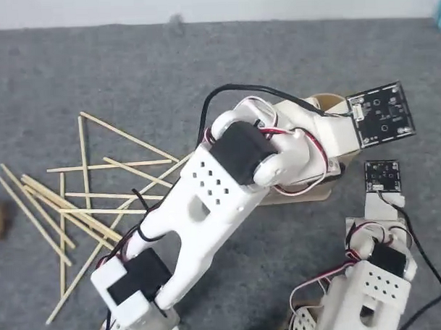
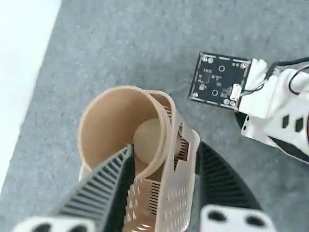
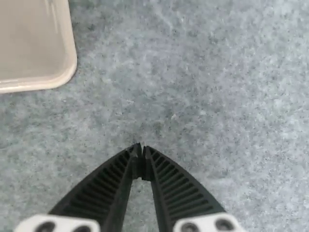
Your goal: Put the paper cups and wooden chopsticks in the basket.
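The left arm (image 1: 215,208) stretches from the near left across to the basket (image 1: 312,194), which sits right of centre on the grey desk (image 1: 130,74). In the left wrist view, the left tool (image 2: 164,147) has its jaws wide apart. One finger (image 2: 108,181) sits at the rim of a paper cup (image 2: 111,121), and the other lies outside the basket's slotted wall. Whether the tool actually grips the cup cannot be told. The cup's open mouth faces the camera, and it touches the basket wall. The wooden chopsticks (image 1: 84,191) lie scattered on the left of the desk, well apart from the basket. The right tool (image 3: 141,150) is closed, tips touching, holding nothing, above bare desk.
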{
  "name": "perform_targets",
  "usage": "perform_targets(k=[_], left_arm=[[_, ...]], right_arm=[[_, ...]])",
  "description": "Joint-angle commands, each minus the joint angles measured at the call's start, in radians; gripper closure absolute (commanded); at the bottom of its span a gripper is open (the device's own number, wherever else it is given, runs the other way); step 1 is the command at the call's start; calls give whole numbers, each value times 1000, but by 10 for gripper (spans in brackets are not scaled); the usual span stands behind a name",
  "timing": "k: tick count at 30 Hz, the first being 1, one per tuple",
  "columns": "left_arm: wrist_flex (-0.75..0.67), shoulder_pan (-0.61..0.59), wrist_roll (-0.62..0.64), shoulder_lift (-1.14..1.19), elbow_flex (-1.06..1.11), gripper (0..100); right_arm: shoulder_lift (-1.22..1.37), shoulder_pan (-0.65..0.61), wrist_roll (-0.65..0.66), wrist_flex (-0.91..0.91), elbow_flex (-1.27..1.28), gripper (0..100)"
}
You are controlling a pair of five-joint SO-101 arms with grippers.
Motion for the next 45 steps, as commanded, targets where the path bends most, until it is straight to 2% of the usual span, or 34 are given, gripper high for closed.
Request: perform_targets(k=[1,4,7,10,14,18,21,30,37,41,45], left_arm=[[34,5,-12,-8,-136,853],[32,8,32,-6,-236,914],[-6,3,238,5,-298,987],[-98,-12,436,3,-266,988],[-233,-20,551,-8,-150,988],[-350,-17,606,-69,-5,988],[-456,-11,632,-187,193,988],[-988,-40,643,-508,901,988],[-1307,-5,643,-585,1247,988],[-1419,2,643,-586,1366,988],[-1424,3,643,-586,1426,988]], right_arm=[[-18,-5,-9,2,-35,991],[-18,-5,-9,2,-35,991],[-18,-5,-9,2,-35,991],[-18,-5,-9,2,-35,991],[-18,-2,-9,4,-35,991],[-18,-2,-9,5,-35,991],[-18,-2,-9,2,-35,991],[-18,-7,-9,1,-35,991],[-18,-8,-9,1,-35,991],[-18,-8,-9,1,-35,991],[-18,-8,-9,1,-35,991]])
